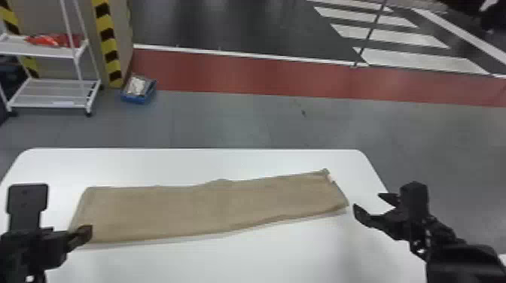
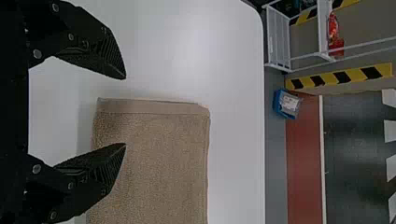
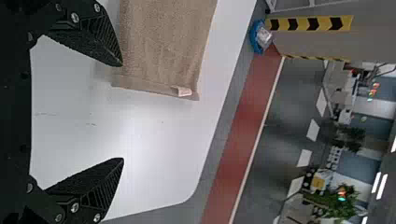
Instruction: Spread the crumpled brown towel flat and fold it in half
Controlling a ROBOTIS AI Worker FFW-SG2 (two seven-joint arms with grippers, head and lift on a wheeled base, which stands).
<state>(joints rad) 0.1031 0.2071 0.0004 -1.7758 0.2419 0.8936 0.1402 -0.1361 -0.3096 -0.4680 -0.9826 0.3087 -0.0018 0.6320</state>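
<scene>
And the brown towel (image 1: 207, 207) lies in a neat strip on the table (image 1: 226, 162), from left hand (image 2: 125, 111) across to right hand (image 3: 122, 112), both gaping empty, fold not yet finished, gripping its ends next.

Holding the right end effector (image 1: 367, 201) spread open over the surface (image 3: 149, 135); viewing the brown towel (image 3: 163, 42) lying flat, ending short of a rounded corner, bearing a pale tag (image 3: 183, 91).

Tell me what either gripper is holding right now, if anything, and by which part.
Nothing is held: the left gripper and right gripper are both open, and the towel lies on the table.
</scene>
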